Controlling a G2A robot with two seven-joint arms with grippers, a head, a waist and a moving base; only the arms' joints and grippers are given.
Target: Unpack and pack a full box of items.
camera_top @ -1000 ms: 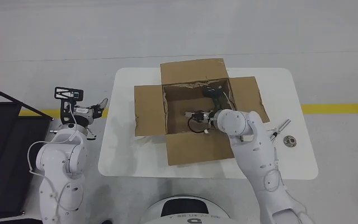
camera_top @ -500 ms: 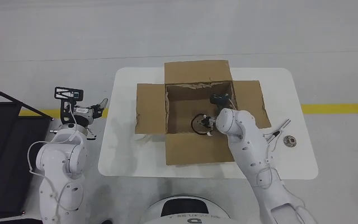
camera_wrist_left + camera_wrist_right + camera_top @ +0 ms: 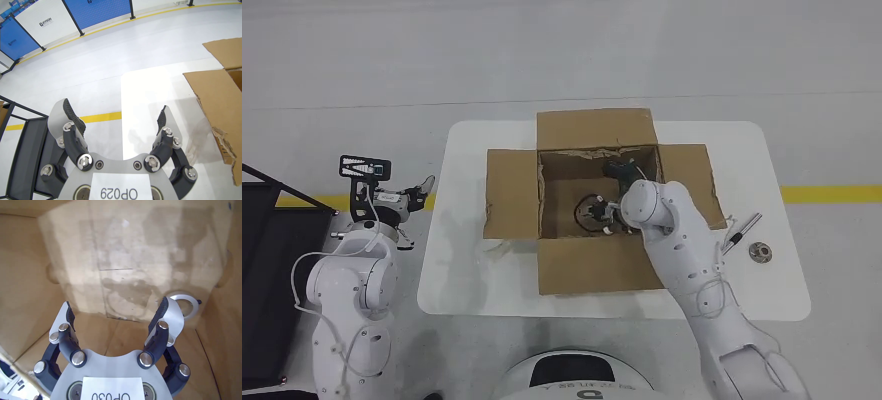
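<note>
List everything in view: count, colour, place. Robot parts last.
brown cardboard box: one, brown, flaps open, mid-table
white rounded table: one, white, under the box
white ring: one, white, box floor, in a corner
slim silver-and-black tool: one, on the table beside a box flap
small round metal part: one, grey, next to the tool
black frame rack: one, black, on the floor
yellow floor line: one, yellow, past the table
left claw: open, empty, at the table's edge
right claw: open, empty, inside the box

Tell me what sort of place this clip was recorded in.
Probably a factory or lab hall, not a home: a pale glossy floor with a yellow line, blue pegboard partitions on black stands, and a lone white table holding an open cardboard box.
</note>
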